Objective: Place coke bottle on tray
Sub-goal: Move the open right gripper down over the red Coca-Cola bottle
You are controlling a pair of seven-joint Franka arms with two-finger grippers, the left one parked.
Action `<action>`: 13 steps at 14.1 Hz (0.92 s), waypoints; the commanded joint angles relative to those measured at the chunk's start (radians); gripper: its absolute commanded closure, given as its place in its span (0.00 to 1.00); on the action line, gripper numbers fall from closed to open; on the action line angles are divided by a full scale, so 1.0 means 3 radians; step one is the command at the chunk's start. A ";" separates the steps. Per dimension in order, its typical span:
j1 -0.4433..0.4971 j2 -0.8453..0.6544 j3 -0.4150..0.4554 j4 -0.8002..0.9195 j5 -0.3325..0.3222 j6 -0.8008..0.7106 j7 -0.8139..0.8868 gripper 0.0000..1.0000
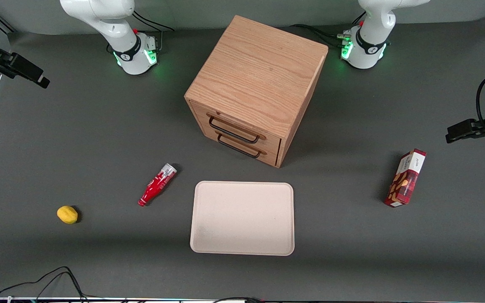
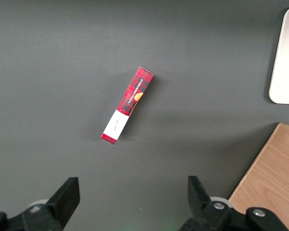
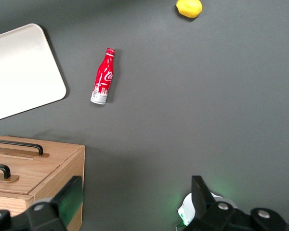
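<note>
A: Nearest the front camera we see the tray point(image 1: 242, 218), bare, on the table point(image 1: 99, 139).

B: Beside it, toward the working arm's end, we note the coke bottle point(image 1: 157, 184) lying flat, apart from the tray.

A: We find the gripper point(image 3: 135, 204) raised well above the table, fingers spread wide, holding nothing.

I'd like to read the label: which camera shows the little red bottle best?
The right wrist view: the slim red coke bottle lies flat with its white script readable. The front view shows it smaller, beside the cream tray. The left wrist view misses it. The end effector hangs open, apart.
</note>
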 commanded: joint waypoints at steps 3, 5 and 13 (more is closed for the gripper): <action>0.0002 -0.0011 -0.0030 0.0001 0.0074 -0.0001 -0.0052 0.00; 0.0012 -0.0001 -0.0015 -0.0009 0.0043 0.0004 -0.0143 0.00; 0.0017 0.0218 0.0042 -0.0040 0.0033 0.0075 -0.0830 0.00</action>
